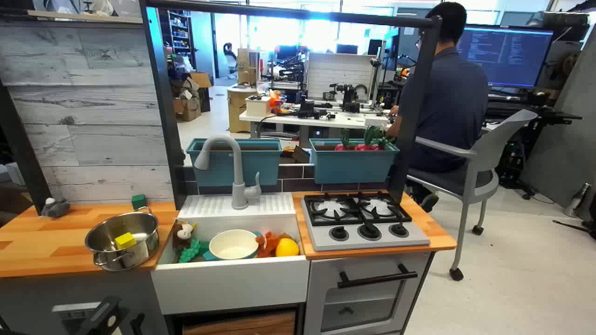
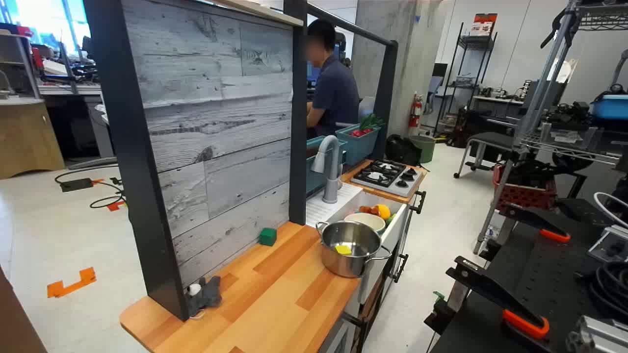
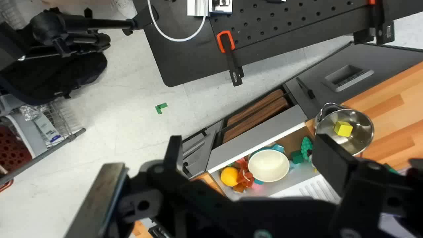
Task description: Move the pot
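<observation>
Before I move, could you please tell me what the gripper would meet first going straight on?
The gripper would probably meet the sink first, or the cream-lined bowl inside it; depth here is unclear.

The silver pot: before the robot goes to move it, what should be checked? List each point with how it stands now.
1. Gripper open: ok; its fingers stand wide apart.
2. Pot with its opening up: ok in both exterior views.
3. Pot empty: not ok; a yellow block lies inside.
4. Pot's base fully on the wooden counter: cannot tell; it stands close to the edge.
5. Pot between the fingers: not ok; the wrist view shows it off to one side.
</observation>
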You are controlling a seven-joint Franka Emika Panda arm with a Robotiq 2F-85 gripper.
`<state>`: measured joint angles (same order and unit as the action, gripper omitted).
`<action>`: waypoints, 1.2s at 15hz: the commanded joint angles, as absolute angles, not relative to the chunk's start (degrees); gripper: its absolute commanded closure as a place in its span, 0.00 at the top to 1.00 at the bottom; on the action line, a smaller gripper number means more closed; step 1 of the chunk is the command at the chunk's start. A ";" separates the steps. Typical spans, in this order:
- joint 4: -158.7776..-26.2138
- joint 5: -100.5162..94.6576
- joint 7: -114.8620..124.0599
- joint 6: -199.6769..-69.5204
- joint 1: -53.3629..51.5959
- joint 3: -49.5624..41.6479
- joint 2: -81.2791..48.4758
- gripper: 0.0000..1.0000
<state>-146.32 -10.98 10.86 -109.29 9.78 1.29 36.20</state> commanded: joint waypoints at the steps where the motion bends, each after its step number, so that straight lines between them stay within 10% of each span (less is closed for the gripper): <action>1: -146.19 -11.36 11.19 -109.10 9.03 0.66 36.17 1.00; 18: -149.24 -11.86 6.60 -125.42 8.01 -1.17 32.04 1.00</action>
